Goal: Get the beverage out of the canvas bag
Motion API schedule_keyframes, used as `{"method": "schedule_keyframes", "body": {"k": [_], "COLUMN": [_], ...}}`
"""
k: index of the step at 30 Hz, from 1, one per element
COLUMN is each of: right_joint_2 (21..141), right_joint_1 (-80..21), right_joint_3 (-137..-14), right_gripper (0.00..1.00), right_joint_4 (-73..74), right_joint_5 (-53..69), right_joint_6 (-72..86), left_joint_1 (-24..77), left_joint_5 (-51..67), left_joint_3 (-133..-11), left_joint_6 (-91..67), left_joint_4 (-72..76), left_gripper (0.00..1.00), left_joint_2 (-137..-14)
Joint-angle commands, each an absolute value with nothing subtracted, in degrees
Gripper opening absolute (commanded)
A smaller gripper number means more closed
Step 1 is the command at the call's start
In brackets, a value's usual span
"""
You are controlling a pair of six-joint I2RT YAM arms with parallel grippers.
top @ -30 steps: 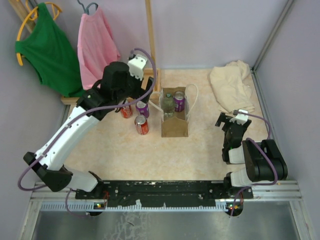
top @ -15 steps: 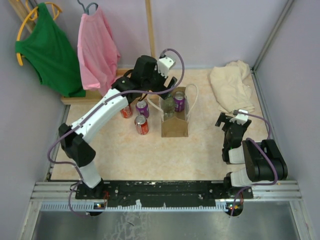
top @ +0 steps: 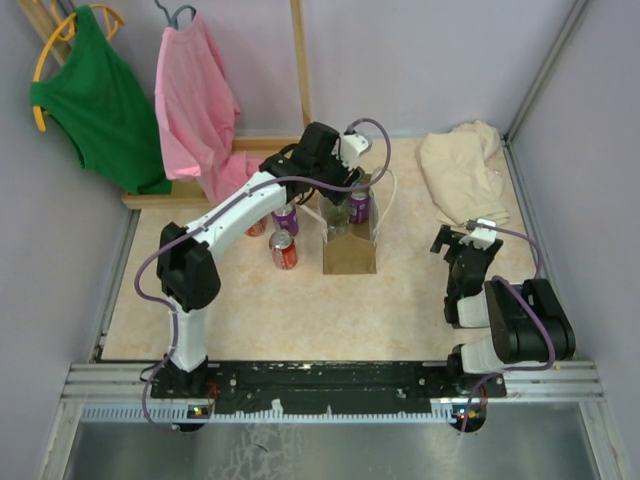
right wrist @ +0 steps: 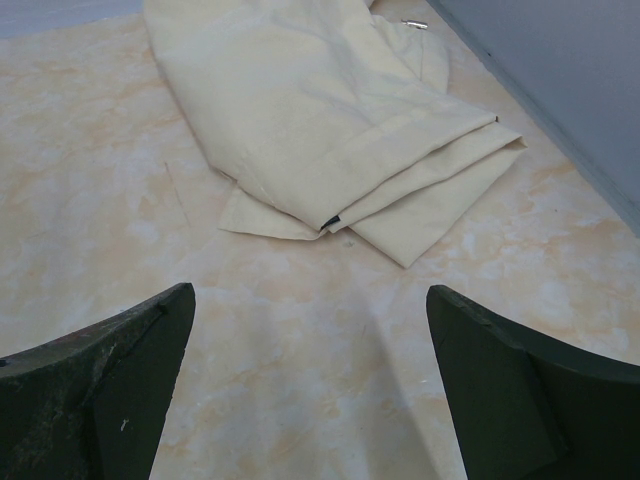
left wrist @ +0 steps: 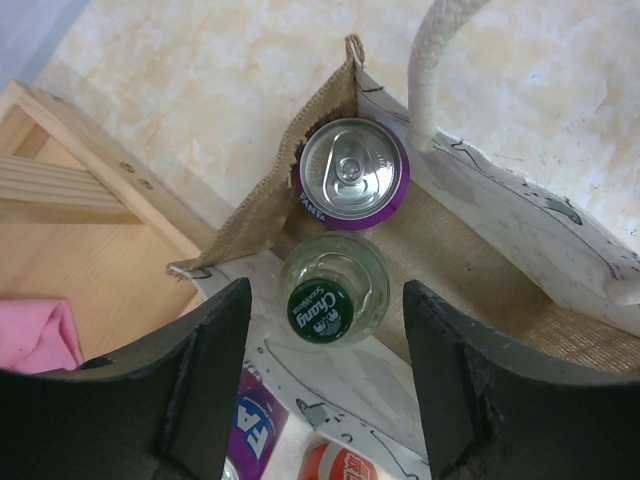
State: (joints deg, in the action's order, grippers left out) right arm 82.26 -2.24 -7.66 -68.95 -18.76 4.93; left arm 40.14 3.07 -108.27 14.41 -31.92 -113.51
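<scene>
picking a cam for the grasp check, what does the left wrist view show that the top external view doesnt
Only left wrist: the print on the green cap of the bottle and the pull tab on the purple can, with the left gripper open, its fingers framing the bottle. Only top external: the right gripper, the beige cloth, the green shirt on its hanger. Both: the canvas bag holding the bottle and the purple can.
</scene>
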Motion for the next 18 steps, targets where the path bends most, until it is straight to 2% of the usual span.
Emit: {"method": "schedule_keyframes", "body": {"k": [1, 6, 18], "right_joint_2": [82.6, 82.6, 82.6], "right_joint_1": [-2.6, -2.7, -2.7], "right_joint_3": [-9.4, -9.4, -9.4], "right_gripper": [0.99, 0.99, 0.99], "right_joint_4": [-71.4, -71.4, -71.3], "right_joint_5": [-19.7, -19.7, -19.7], "right_joint_6": [4.3, 4.3, 4.2], "left_joint_1": [40.4, 40.4, 40.4], "left_joint_5": [4.4, 4.0, 0.5], "left_joint_3": [-112.2, -114.8, -114.2], "left_joint_6": [15.6, 16.2, 16.1], "left_joint_4": [-33.5, -35.8, -38.9], "left_gripper": [0.67, 0.72, 0.75], "left_joint_2": [-116.2, -119.0, -121.8]}}
